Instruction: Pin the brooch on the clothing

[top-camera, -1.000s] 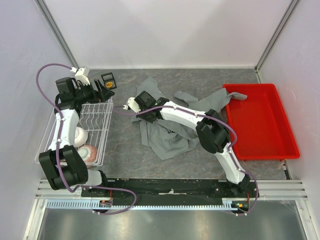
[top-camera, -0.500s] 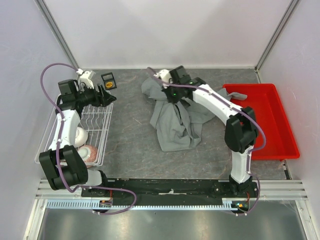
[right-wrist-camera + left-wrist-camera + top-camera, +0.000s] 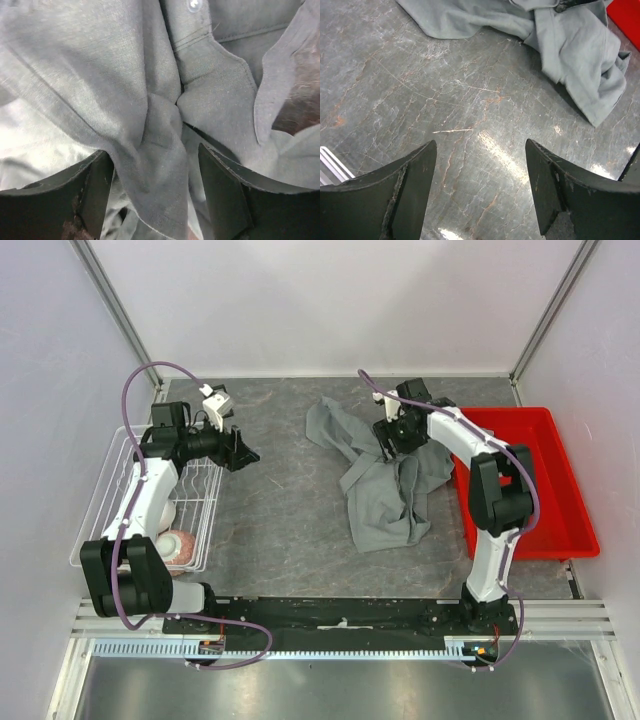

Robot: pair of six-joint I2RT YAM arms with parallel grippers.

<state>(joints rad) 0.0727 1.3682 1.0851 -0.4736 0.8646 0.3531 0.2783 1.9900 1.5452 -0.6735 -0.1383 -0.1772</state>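
Clothing point(image 3: 385, 510) bunched beneath downward-pointing right fingers point(image 3: 60, 200), spread; left fingers point(image 3: 375, 200) spread above table point(image 3: 470, 125).

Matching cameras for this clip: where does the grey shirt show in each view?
Top external: the grey shirt lies crumpled right of centre, beside the red tray.
Left wrist: along the top edge and upper right.
Right wrist: fills nearly the whole frame.
Shared landmark: the red tray, also in the left wrist view's top right corner; not in the right wrist view.
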